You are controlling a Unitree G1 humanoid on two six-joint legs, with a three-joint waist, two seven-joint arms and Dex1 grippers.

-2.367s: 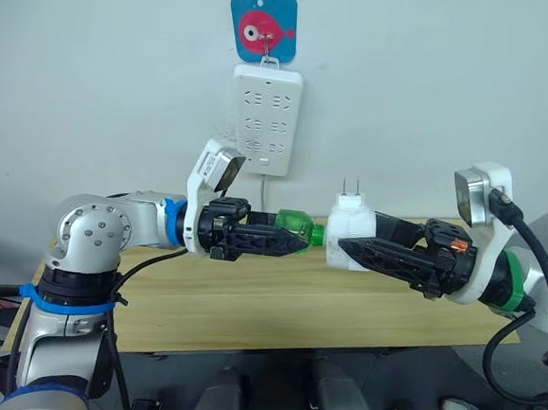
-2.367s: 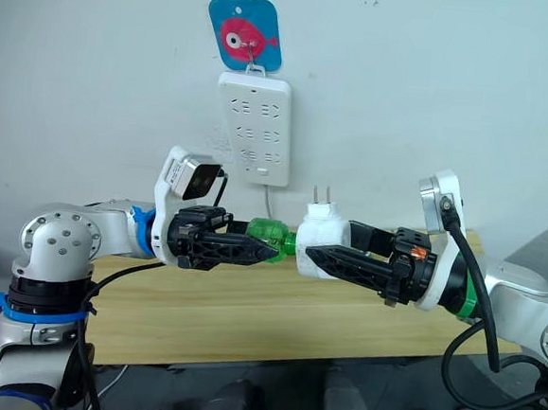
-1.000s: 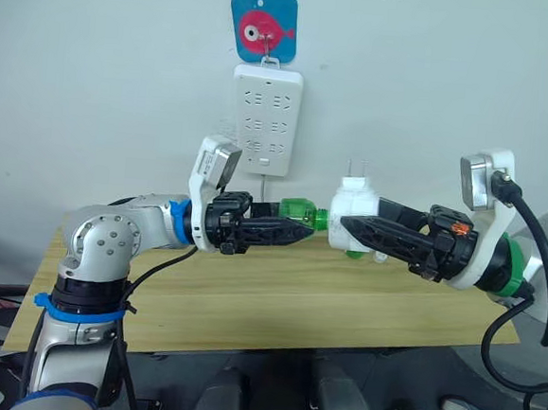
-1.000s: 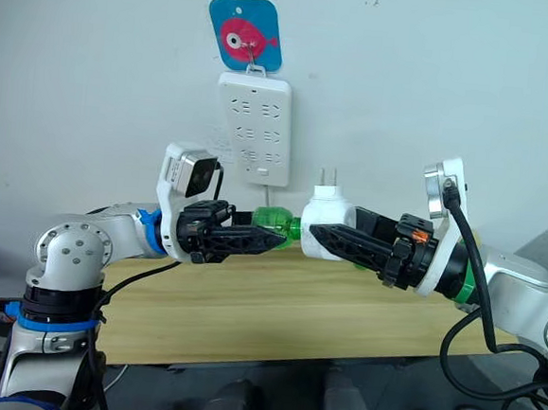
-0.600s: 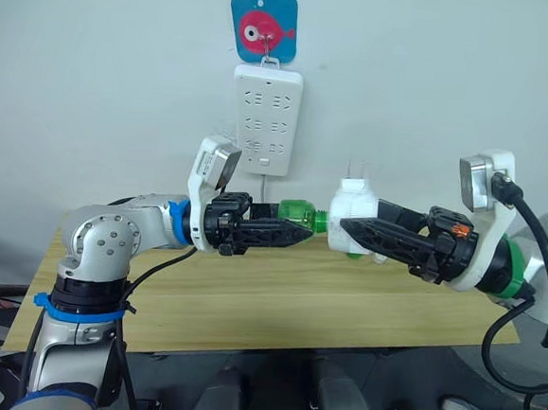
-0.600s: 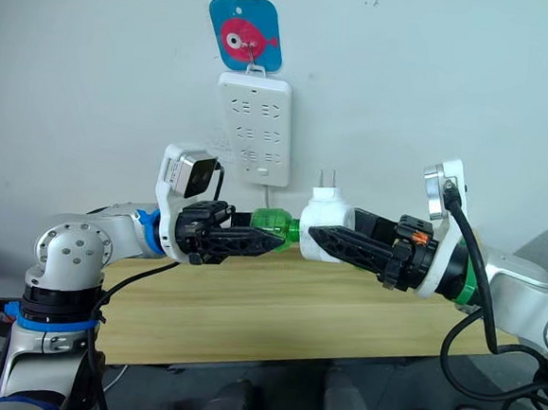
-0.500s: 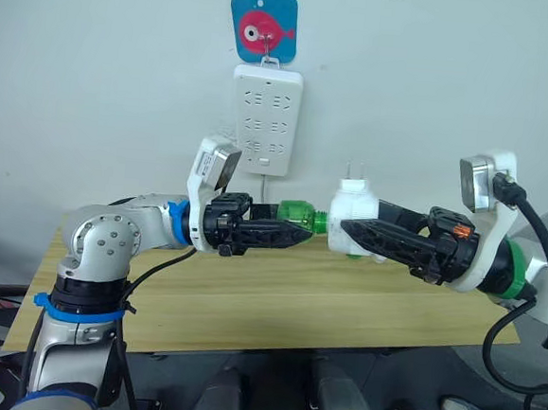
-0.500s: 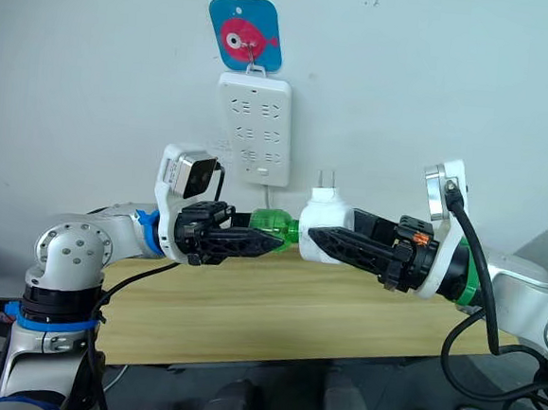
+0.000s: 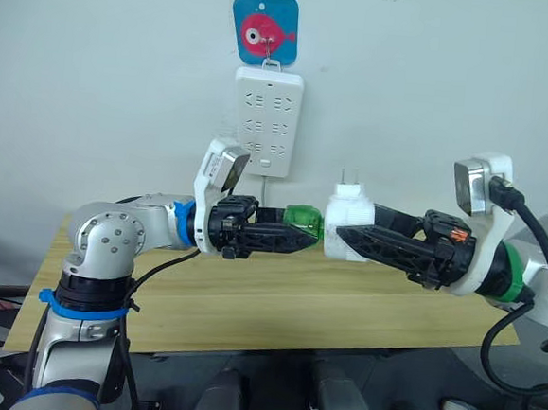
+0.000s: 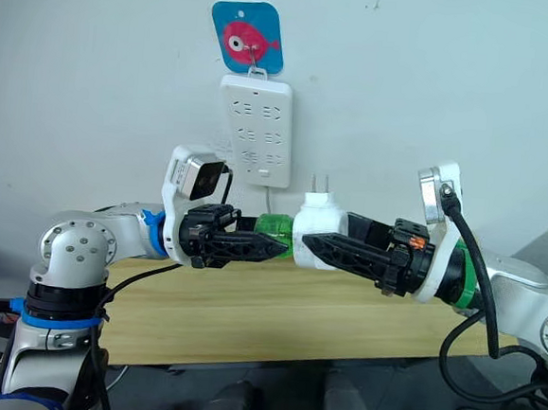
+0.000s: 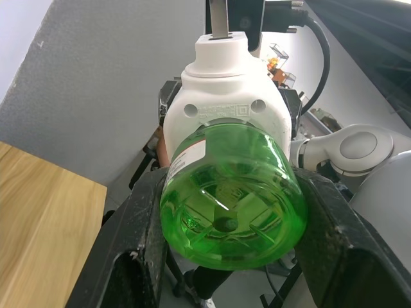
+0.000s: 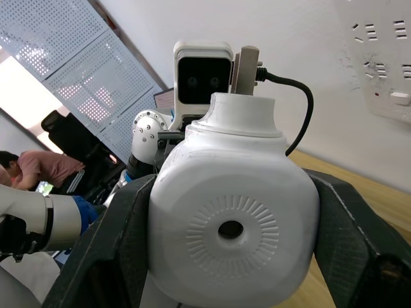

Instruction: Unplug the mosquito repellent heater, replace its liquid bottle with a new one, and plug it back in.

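Left jaws (image 9: 295, 234) clamp the green bottle (image 9: 302, 220), seated at the heater's (image 9: 348, 235) nine o'clock; right jaws (image 9: 347, 241) clamp the heater above the bench (image 9: 276, 300); both look light, slick plastic; grip flanks.

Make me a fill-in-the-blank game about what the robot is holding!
1. The left gripper is shut on a bottle whose colour is ____.
2. The right gripper is shut on the white ____.
3. The heater has two metal prongs that point ____.
4. On the wall behind, the power strip hangs under a blue card with a pink ____.

Missing words: green; heater; up; fish
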